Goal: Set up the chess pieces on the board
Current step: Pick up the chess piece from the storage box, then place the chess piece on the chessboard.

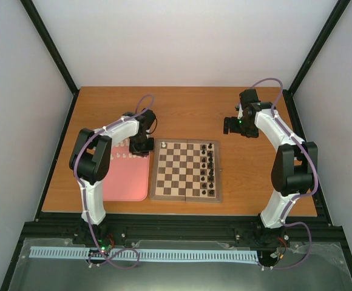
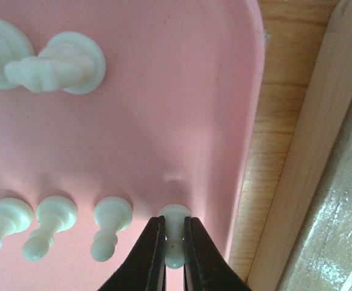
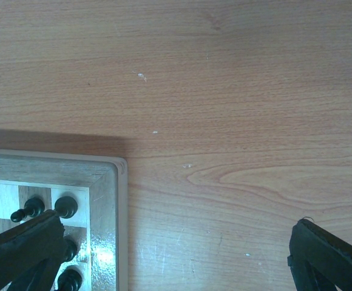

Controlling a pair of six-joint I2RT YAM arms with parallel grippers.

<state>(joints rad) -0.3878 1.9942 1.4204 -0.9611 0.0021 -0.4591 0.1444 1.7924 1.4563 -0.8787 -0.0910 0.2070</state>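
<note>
Over to the left wrist view: the left gripper (image 2: 173, 231) has its two black fingers (image 2: 148, 257) pinching a cream pawn (image 2: 175, 213) by the stem. The pawn sits on the flat pink rounded tray (image 2: 164, 121), close to the tray edge that faces the board. Three more of the small cream chess pieces (image 2: 110, 224) line up in the same row beside it, each a little apart from the next. Two bigger cream pieces (image 2: 57, 63) sit close together at the top left of that view. I cannot tell whether those two touch.

From overhead, the square wooden chessboard with light and dark brown squares (image 1: 186, 198) lies mid-way across the brown wooden table (image 1: 188, 109), with the tray just beside its left side. The left arm reaches down at the tray's far right corner, next to the board's far left corner. One pale piece (image 1: 164, 145) stands alone on the board's far left corner square. The small black chess pieces (image 1: 210, 165) fill two columns along the right side.

The right gripper (image 1: 232, 126) hangs over bare table beyond the board's far right corner. Its wrist view shows the fingers (image 3: 24, 248) spread wide with only tabletop between them, the board's corner and a few black pieces at lower left.
</note>
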